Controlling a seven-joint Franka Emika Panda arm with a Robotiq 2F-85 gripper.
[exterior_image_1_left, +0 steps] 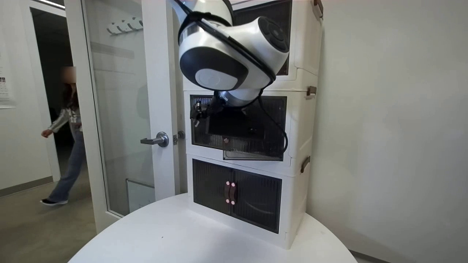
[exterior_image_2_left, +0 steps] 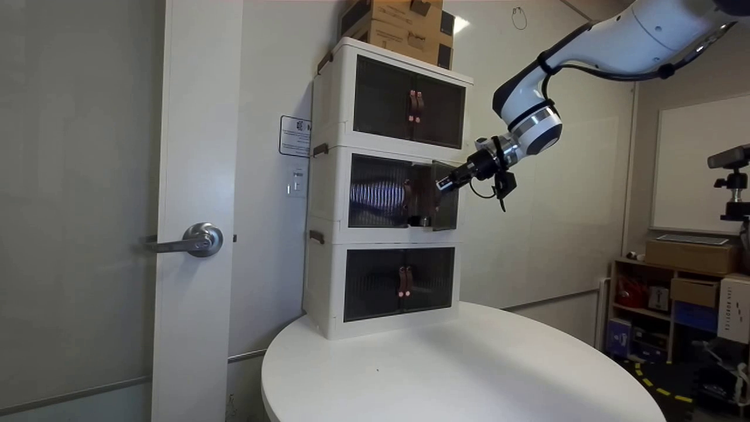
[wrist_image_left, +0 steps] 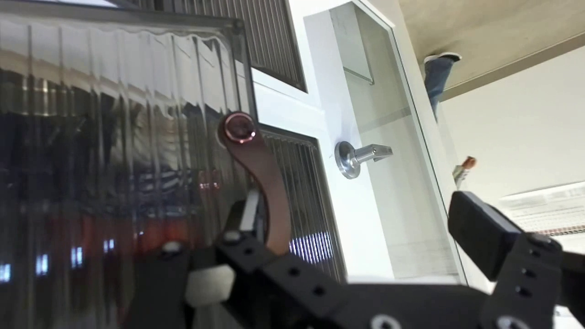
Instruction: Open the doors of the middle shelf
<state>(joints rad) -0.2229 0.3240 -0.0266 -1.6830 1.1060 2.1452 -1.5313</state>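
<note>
The middle shelf [exterior_image_2_left: 328,190] is a white unit with two dark ribbed doors. Its left door [exterior_image_2_left: 375,196] is shut in an exterior view. Its right door [exterior_image_2_left: 448,211] stands part way open, swung outward; its lower part also shows in an exterior view [exterior_image_1_left: 252,156]. My gripper [exterior_image_2_left: 443,184] is at the edge of this open door. In the wrist view my gripper [wrist_image_left: 358,219] has its jaws wide apart. One finger sits behind the brown curved handle [wrist_image_left: 276,201] of the open door, between strap and panel. The other finger is in free air.
The top shelf [exterior_image_2_left: 384,97] and bottom shelf [exterior_image_2_left: 375,284] have shut doors. The stack stands on a round white table [exterior_image_2_left: 381,381]. Cardboard boxes [exterior_image_2_left: 404,29] lie on top. A glass door [exterior_image_1_left: 120,109] is beside the stack. A person [exterior_image_1_left: 71,135] walks beyond it.
</note>
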